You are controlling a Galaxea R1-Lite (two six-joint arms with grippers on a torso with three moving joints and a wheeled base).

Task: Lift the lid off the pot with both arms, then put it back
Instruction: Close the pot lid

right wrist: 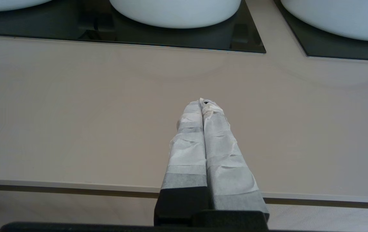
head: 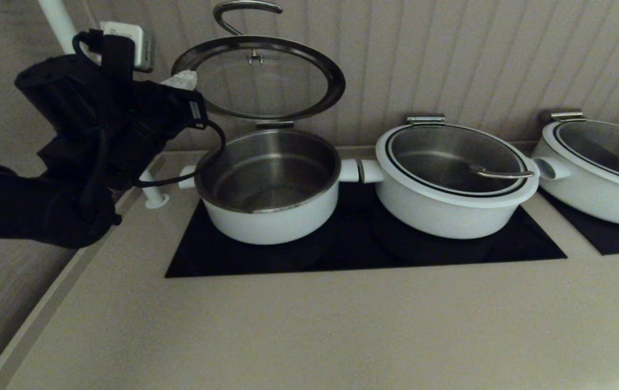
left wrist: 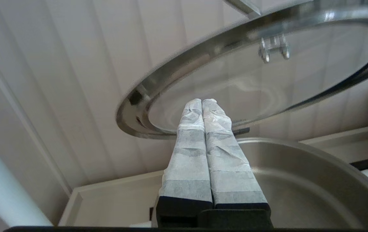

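The pot (head: 271,184) stands open on the left of the black cooktop, its steel inside bare. The lid (head: 258,76) is tilted up on its rear hinge against the wall, with its steel loop handle (head: 244,11) at the top. My left gripper (head: 182,80) is shut and empty. Its white-wrapped tips are at the lid's left rim, under the glass; I cannot tell whether they touch it. The left wrist view shows the gripper (left wrist: 202,101), the lid (left wrist: 267,74) above it and the pot (left wrist: 299,180) below. My right gripper (right wrist: 202,102) is shut and empty over the counter's front, out of the head view.
A wider lidded white pot (head: 453,179) sits right beside the open pot, their stub handles nearly touching. Another lidded pot (head: 601,168) is at the far right. A white pole (head: 155,197) stands at the counter's left edge. The panelled wall is close behind. The beige counter (head: 309,325) stretches in front.
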